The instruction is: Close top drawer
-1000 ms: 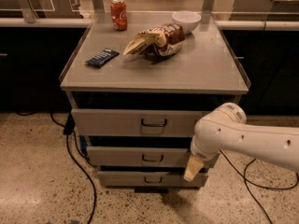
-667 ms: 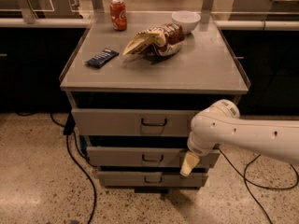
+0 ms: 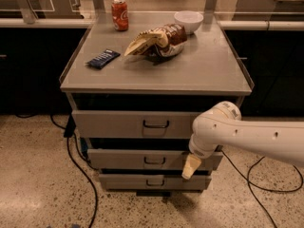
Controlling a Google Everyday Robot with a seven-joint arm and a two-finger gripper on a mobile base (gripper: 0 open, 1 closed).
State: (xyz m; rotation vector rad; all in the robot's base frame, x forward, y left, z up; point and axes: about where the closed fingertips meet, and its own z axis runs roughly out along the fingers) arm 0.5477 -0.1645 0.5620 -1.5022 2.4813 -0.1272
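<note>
The top drawer [image 3: 114, 124] sits directly under the cabinet top [image 3: 209, 75], just below frame centre. It is grey metal and the widest and tallest-fronted of three, with a small dark wire handle [image 3: 156, 124] at mid-front. A dark gap shows between its upper edge and the cabinet top, so it reads as not fully shut. At 8 o'clock from the handle, black cables [image 3: 81, 171] trail over the speckled floor beside the cabinet. On the cabinet top a dark blue packet [image 3: 103, 58] lies at 9 o'clock, a red soda can [image 3: 120, 14] stands at 11 o'clock, a crumpled chip bag [image 3: 156, 42] lies near centre, and a white bowl [image 3: 188, 21] sits at 1 o'clock. Below the top drawer, the middle drawer [image 3: 123, 159] and bottom drawer [image 3: 128, 181] have shorter fronts. The gripper [image 3: 191, 166] hangs at 4 o'clock from the handle, in front of the middle drawer's right end; whether it is wide or narrow cannot be told. The white arm [image 3: 251, 136] enters from 3 o'clock, its elbow covering the top drawer's right end.
</note>
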